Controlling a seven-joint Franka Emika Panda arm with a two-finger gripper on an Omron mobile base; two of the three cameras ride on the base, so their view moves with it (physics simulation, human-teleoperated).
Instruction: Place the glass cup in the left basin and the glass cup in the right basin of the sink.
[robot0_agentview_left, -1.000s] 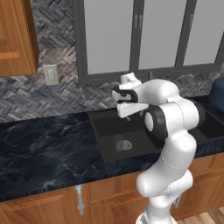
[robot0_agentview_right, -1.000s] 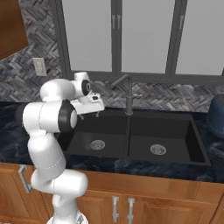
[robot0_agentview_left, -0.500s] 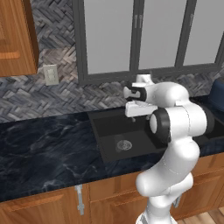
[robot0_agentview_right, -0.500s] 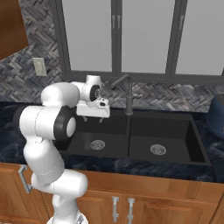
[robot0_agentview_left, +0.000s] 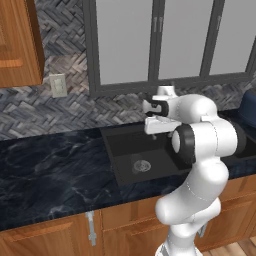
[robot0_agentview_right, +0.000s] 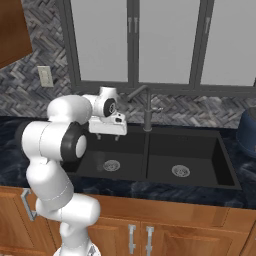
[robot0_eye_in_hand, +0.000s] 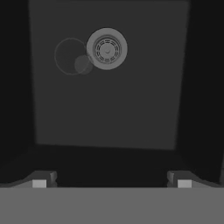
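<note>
claw: gripper (robot0_eye_in_hand: 111, 183) released, jaws spread wide, nothing between them; hangs over the left basin (robot0_agentview_right: 125, 150).
glass cup: faint clear ring (robot0_eye_in_hand: 72, 56) standing on the basin floor, just at 9 o'clock of the drain (robot0_eye_in_hand: 106, 49).
progress: one cup looks placed; right basin (robot0_agentview_right: 200, 150) shows none, so I judge that half left.
unclear: second cup's whereabouts; cup outline barely legible.

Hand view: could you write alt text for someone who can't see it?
Looking down into the left basin, a clear glass cup stands on the floor beside the round steel drain. The open gripper hangs above, holding nothing.
</note>
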